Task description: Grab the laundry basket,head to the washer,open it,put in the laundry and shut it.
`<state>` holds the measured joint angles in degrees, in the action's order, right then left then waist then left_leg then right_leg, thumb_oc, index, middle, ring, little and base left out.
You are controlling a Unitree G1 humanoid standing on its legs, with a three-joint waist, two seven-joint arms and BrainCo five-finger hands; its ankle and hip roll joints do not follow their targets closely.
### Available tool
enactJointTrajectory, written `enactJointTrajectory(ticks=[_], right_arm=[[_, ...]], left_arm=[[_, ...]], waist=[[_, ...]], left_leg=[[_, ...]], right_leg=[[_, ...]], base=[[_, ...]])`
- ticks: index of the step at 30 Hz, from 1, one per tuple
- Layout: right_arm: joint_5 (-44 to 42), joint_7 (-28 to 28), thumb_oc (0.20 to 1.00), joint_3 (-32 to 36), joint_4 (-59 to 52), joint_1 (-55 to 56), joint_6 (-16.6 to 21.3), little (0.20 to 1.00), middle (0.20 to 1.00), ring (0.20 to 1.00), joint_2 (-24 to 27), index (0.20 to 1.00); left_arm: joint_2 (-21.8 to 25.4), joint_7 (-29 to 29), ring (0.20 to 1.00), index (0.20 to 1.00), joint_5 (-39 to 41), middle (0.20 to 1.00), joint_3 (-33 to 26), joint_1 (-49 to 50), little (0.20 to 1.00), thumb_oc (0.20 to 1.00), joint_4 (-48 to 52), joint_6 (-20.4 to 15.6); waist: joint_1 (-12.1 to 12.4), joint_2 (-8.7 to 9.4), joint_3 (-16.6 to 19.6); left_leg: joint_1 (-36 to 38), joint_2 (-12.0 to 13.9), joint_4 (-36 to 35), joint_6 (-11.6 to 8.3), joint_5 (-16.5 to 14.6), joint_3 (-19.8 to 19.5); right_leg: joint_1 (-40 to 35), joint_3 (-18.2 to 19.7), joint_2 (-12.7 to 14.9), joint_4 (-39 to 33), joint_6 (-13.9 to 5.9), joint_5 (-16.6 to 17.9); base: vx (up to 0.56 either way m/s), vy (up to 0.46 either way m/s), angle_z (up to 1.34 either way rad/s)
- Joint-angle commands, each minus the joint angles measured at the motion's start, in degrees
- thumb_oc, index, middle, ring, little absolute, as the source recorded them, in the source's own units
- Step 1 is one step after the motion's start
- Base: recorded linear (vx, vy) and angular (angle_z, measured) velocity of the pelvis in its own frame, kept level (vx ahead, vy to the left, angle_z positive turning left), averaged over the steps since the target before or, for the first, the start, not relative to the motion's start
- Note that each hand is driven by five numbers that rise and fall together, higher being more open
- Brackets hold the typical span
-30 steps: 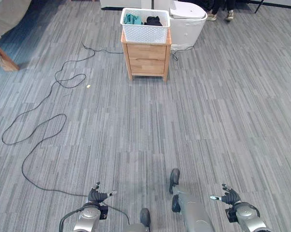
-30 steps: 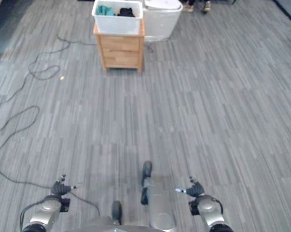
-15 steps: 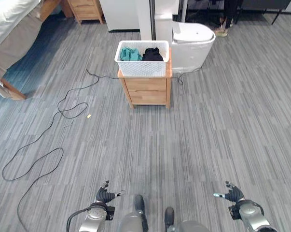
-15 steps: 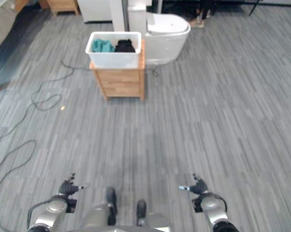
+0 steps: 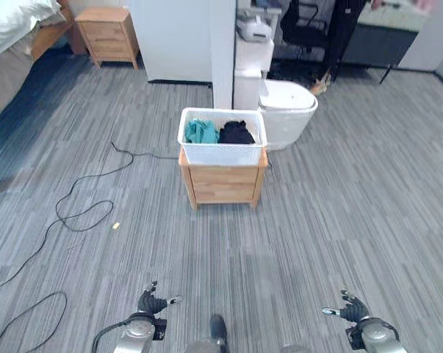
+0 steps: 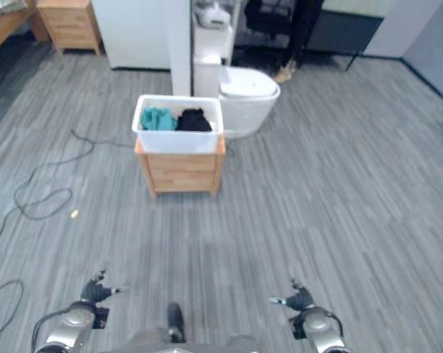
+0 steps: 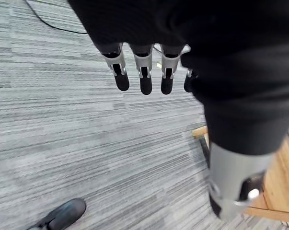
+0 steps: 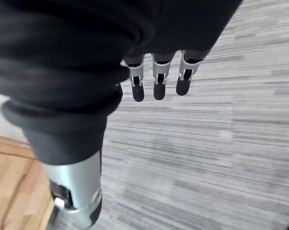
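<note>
A white perforated laundry basket with a teal garment and a black garment in it stands on a small wooden nightstand ahead. Behind it and to the right is a white rounded toilet on the floor. My left hand is low at the bottom left, far from the basket, fingers straight and empty. At the bottom right my right hand hangs the same way, open and holding nothing. Both wrist views show straight fingers over the grey floor.
A black cable snakes over the grey striped floor to the left. A bed and a second wooden nightstand are at the far left. A white pillar stands behind the basket, with a black chair further back.
The whole picture has shifted down: the camera has tilted up, and more of the room behind the basket is in sight. Both hands stay low and open.
</note>
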<state>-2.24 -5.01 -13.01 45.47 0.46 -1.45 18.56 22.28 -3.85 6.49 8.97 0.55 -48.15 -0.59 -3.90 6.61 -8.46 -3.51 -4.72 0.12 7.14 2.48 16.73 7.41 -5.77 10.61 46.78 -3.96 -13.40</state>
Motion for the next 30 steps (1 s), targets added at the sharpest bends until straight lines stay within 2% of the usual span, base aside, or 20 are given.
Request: enactJointTrajectory(ticks=[1, 4, 6, 7, 10, 11, 12, 14, 15, 16, 17, 18, 21, 25, 28, 30], right_arm=[[1.2, -0.6, 1.0, 0.7, -1.1, -3.9, 1.5, 1.0, 1.0, 1.0, 1.8, 1.0], [1.2, -0.8, 1.0, 0.6, -2.2, -4.1, 1.2, 1.0, 1.0, 1.0, 2.3, 1.0], [1.3, -0.9, 1.0, 0.7, -1.7, -4.2, 1.1, 1.0, 1.0, 1.0, 2.6, 1.0], [1.1, -0.8, 1.0, 0.8, -1.3, -4.0, 1.1, 1.0, 1.0, 1.0, 2.5, 1.0], [1.2, -0.4, 1.0, 1.4, -0.6, -2.6, 0.8, 1.0, 1.0, 1.0, 3.0, 1.0], [0.8, -0.2, 1.0, 1.3, -0.4, -2.4, 0.9, 1.0, 1.0, 1.0, 3.1, 1.0], [0.8, -0.3, 1.0, 1.5, -0.4, -2.2, 1.1, 1.0, 1.0, 1.0, 3.5, 1.0], [0.9, -0.6, 1.0, 1.9, -0.7, -1.8, 1.2, 1.0, 1.0, 1.0, 4.5, 1.0], [0.5, -0.8, 1.0, 2.0, -1.1, -1.9, 1.4, 1.0, 1.0, 1.0, 5.1, 1.0], [0.5, -0.8, 1.0, 2.0, -1.1, -1.9, 1.4, 1.0, 1.0, 1.0, 5.2, 1.0], [-0.1, -0.9, 1.0, 2.6, -1.2, -1.4, 1.3, 1.0, 1.0, 1.0, 6.0, 1.0], [-0.3, -1.3, 1.0, 2.6, -1.1, -1.5, 1.4, 1.0, 1.0, 1.0, 6.8, 1.0], [-0.2, -1.5, 1.0, 2.6, -1.4, -2.0, 1.3, 1.0, 1.0, 1.0, 7.6, 1.0], [-0.2, -2.1, 1.0, 2.4, -2.0, -2.6, 1.7, 1.0, 1.0, 1.0, 8.1, 1.0], [1.1, -1.6, 1.0, 1.8, -2.1, -2.5, 1.8, 1.0, 1.0, 1.0, 7.8, 1.0], [2.1, -1.5, 1.0, 1.2, -2.9, -3.1, 1.9, 1.0, 1.0, 1.0, 7.5, 1.0]], left_arm=[[1.0, -0.7, 1.0, 1.0, 0.5, 1.0, -0.7, 0.7, 1.0, 1.0, 3.4, -1.3], [1.0, -0.7, 1.0, 1.0, 0.7, 1.0, -0.8, 0.4, 1.0, 1.0, 3.3, -1.1], [0.1, -1.1, 1.0, 1.0, 0.6, 1.0, -0.8, -1.0, 1.0, 1.0, 1.7, -1.2], [-0.3, -1.0, 1.0, 1.0, 0.6, 1.0, -0.7, -1.5, 1.0, 1.0, 0.9, -1.4], [-0.6, -0.6, 1.0, 1.0, 0.0, 1.0, -0.4, -1.3, 1.0, 1.0, 0.9, -1.8], [-0.9, -0.4, 1.0, 1.0, -0.1, 1.0, -0.1, -1.0, 1.0, 1.0, 1.0, -1.9], [-1.1, -0.4, 1.0, 1.0, -0.2, 1.0, 0.1, -0.9, 1.0, 1.0, 0.9, -1.9], [-1.9, 0.0, 1.0, 1.0, 0.0, 1.0, 0.4, -0.4, 1.0, 1.0, 1.1, -1.8], [-2.2, 0.0, 1.0, 1.0, 0.2, 1.0, 0.8, -0.3, 1.0, 1.0, 1.2, -1.8], [-2.2, 0.0, 1.0, 1.0, 0.2, 1.0, 0.9, -0.3, 1.0, 1.0, 1.2, -1.8], [-2.4, 0.2, 1.0, 1.0, 0.3, 1.0, 1.2, -0.4, 1.0, 1.0, 1.2, -1.8], [-2.8, 0.1, 1.0, 1.0, 0.4, 1.0, 1.9, -1.0, 1.0, 1.0, 1.1, -1.9], [-3.1, 0.2, 1.0, 1.0, 0.1, 1.0, 2.8, -1.4, 1.0, 1.0, 1.2, -1.8], [-3.0, 0.2, 1.0, 1.0, 0.8, 1.0, 2.5, -1.1, 1.0, 1.0, 2.1, -1.7], [-2.8, 0.4, 1.0, 1.0, 0.4, 1.0, 2.0, -0.1, 1.0, 1.0, 1.3, -1.6], [-2.1, 0.0, 1.0, 1.0, 0.5, 1.0, 1.0, 0.6, 1.0, 1.0, 1.6, -1.6]], waist=[[0.1, -3.17, -3.8], [-1.2, -3.21, -5.3], [-2.6, -2.83, -6.0], [-3.3, -2.76, -6.0], [-4.0, -3.35, -5.4], [-4.3, -2.69, -5.3], [-4.5, -3.09, -5.2], [-4.7, -3.95, -4.5], [-4.8, -4.09, -4.5], [-4.9, -4.15, -4.5], [-5.1, -4.41, -3.8], [-4.8, -4.34, -3.8], [-4.6, -3.82, -3.6], [-3.2, -3.92, -4.6], [-2.6, -4.22, -4.2], [-1.8, -4.38, -4.1]], left_leg=[[0.2, 6.2, 6.6, -5.34, -6.7, -0.2], [3.5, 5.4, 6.1, -5.3, -9.2, -0.7], [6.3, 4.0, 5.7, -5.86, -11.4, -1.5], [7.5, 3.6, 5.7, -6.11, -12.3, -2.2], [10.4, 2.9, 6.8, -6.71, -16.3, -4.1], [10.3, 2.2, 8.6, -6.89, -16.7, -4.1], [10.1, 2.8, 10.6, -7.94, -17.0, -4.5], [8.9, 5.0, 17.5, -9.93, -14.6, -4.4], [7.4, 6.0, 21.6, -10.87, -12.4, -4.4], [7.3, 6.1, 21.7, -10.89, -12.4, -4.4], [6.4, 8.1, 24.5, -12.35, -8.1, -3.7], [4.0, 7.7, 24.2, -11.68, -8.6, -4.0], [-0.3, 5.1, 19.5, -10.05, -11.5, -5.0], [-3.3, 3.5, 13.3, -10.3, -8.7, -7.4], [-0.4, 2.6, 8.8, -9.66, -8.5, -8.8], [1.2, 2.8, 6.7, -8.93, -8.2, -8.1]], right_leg=[[0.9, -2.0, -3.3, -21.8, -3.15, 10.5], [4.8, -5.3, -3.3, -29.1, -3.31, 10.8], [7.8, -8.3, -2.9, -39.0, -4.57, 13.9], [8.7, -7.9, -3.1, -41.1, -4.96, 14.9], [9.2, -7.9, -2.5, -43.4, -5.93, 15.5], [8.5, -8.3, -1.6, -43.1, -5.04, 17.2], [8.1, -8.0, -1.8, -42.2, -4.53, 17.2], [6.7, -9.2, -2.2, -41.3, -3.24, 16.9], [5.8, -9.1, -2.7, -41.4, -2.5, 16.5], [5.9, -9.1, -2.7, -41.4, -2.48, 16.5], [3.5, -9.4, -4.1, -42.3, -1.02, 15.0], [1.5, -8.8, -5.0, -43.6, -0.45, 13.6], [-0.4, -7.1, -5.3, -45.1, -0.82, 12.8], [-2.3, -4.1, -7.6, -45.1, -0.87, 12.0], [-2.8, -2.6, -9.1, -44.0, -1.02, 11.3], [-1.8, -3.3, -9.2, -40.2, -1.41, 10.7]], base=[[0.29, 0.064, -0.05], [0.32, 0.013, 0.04], [0.5, -0.084, 0.01], [0.52, -0.112, 0.02], [0.45, -0.125, 0.51], [0.35, -0.211, 0.49], [0.34, -0.237, 0.41], [0.33, -0.238, 0.38], [0.17, -0.142, 0.47], [0.26, -0.194, 0.59], [0.33, -0.2, 0.43], [0.38, -0.21, 0.14], [0.21, -0.049, -0.53], [0.11, -0.013, -0.55], [0.11, 0.025, -1.01], [0.05, 0.047, -0.15]])
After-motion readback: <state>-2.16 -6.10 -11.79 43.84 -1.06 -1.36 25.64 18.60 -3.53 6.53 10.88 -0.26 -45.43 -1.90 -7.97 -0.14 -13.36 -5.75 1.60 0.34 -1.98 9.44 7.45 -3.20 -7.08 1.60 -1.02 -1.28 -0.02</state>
